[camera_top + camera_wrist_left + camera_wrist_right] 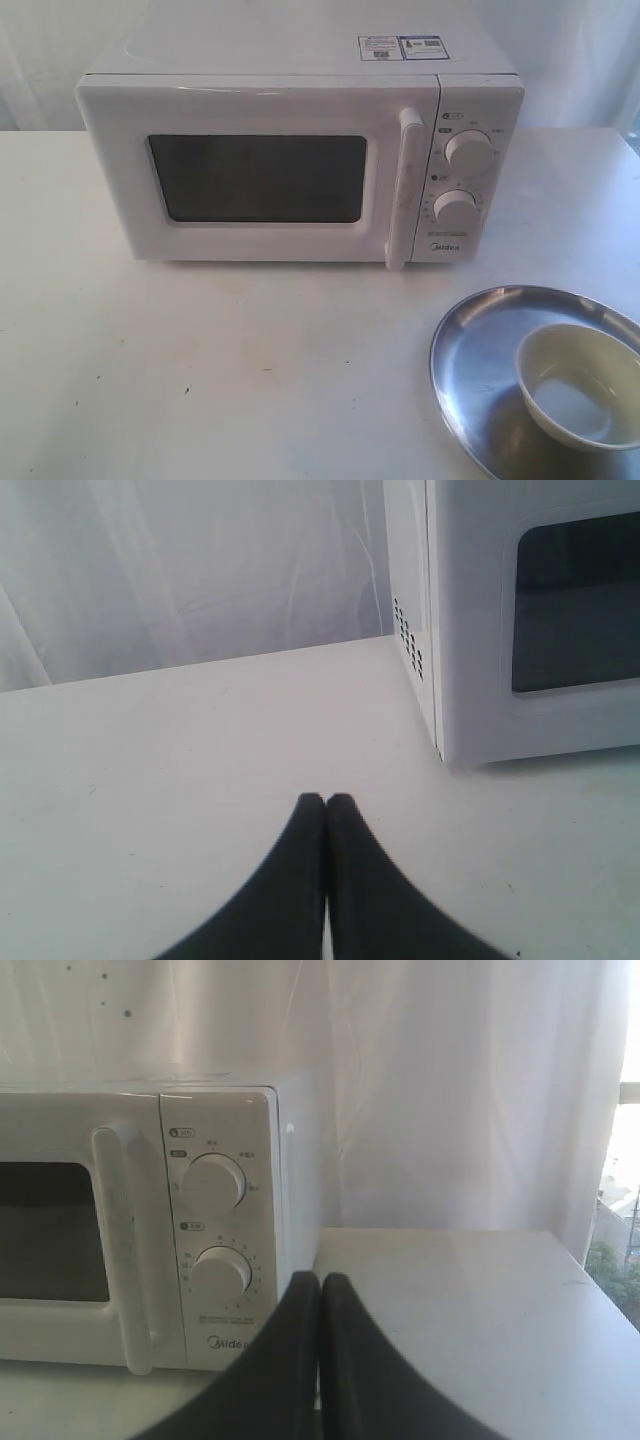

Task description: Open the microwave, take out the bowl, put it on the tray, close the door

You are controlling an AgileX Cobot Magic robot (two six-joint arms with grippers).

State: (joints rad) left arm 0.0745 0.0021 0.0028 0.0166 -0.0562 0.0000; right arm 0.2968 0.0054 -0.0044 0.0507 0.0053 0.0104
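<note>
The white microwave (pixel 290 150) stands at the back of the table with its door (pixel 255 180) shut flush and its tall handle (pixel 403 190) beside the two dials. At the front right the cream bowl (pixel 580 385) sits upright on the silver tray (pixel 480 370). Neither arm shows in the exterior view. In the left wrist view my left gripper (pixel 326 800) is shut and empty over bare table, near the microwave's left front corner (pixel 440 750). In the right wrist view my right gripper (pixel 321 1280) is shut and empty, facing the microwave's dial panel (pixel 220 1260) and handle (pixel 125 1260).
A white curtain (pixel 450 1090) hangs behind the table. The table edge (pixel 600 1290) runs close on the right, past the microwave, with a window beyond. White tabletop (pixel 200 370) stretches in front of the microwave, left of the tray.
</note>
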